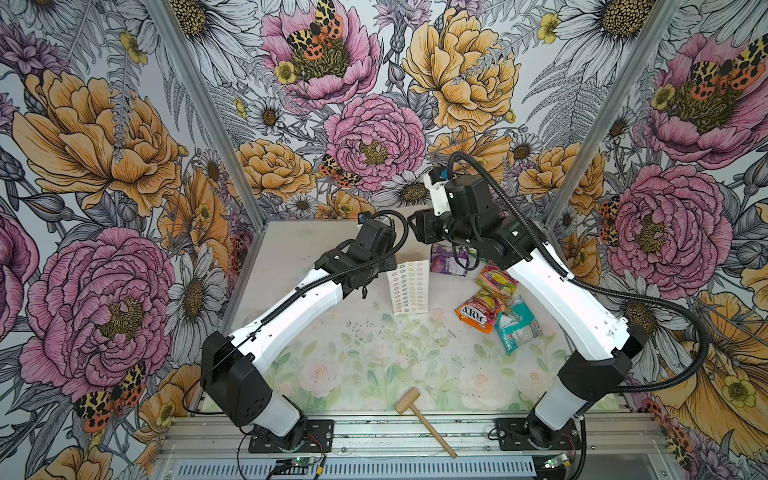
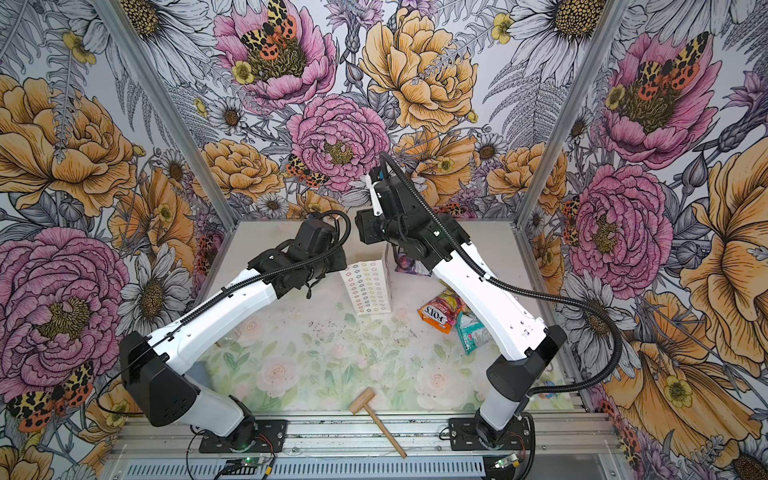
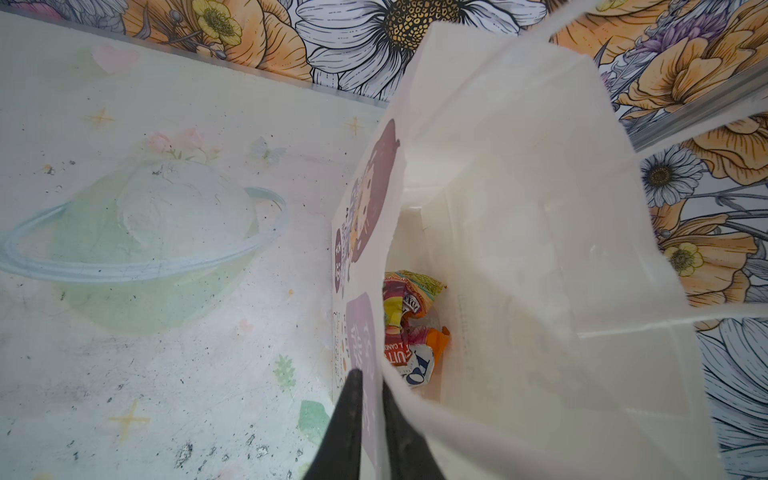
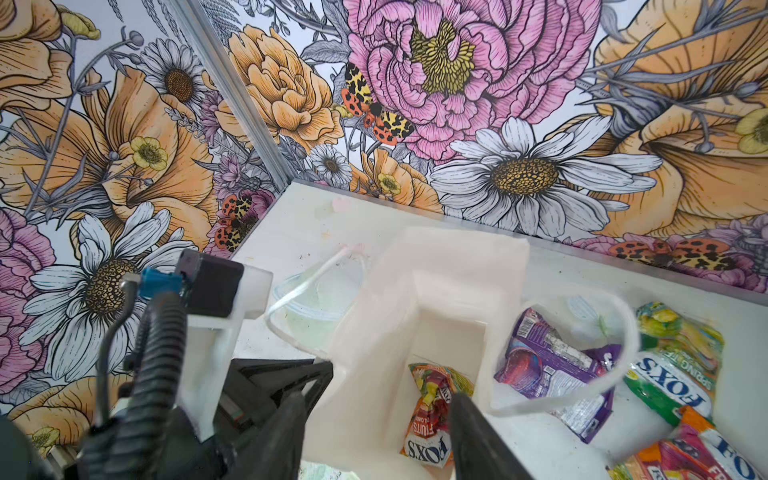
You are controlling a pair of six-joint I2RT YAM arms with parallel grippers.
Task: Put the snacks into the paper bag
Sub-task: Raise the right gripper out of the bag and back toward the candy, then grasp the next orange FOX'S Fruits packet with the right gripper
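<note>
Right gripper (image 4: 376, 432), jaws parted and empty, hangs over the paper bag (image 4: 449, 286) mouth, one snack (image 4: 430, 411) lying inside below it; left gripper (image 3: 371, 428) pinches the rim; purple packet (image 4: 552, 370), lower right, lies nearer the right arm.

Both top views look steeply down from high in front onto my whole table (image 1: 374, 357), nearly alike. My left wrist camera sits close over the paper bag (image 3: 519, 232), looking into it. My right wrist camera shares that bag mouth (image 4: 449, 316).
</note>
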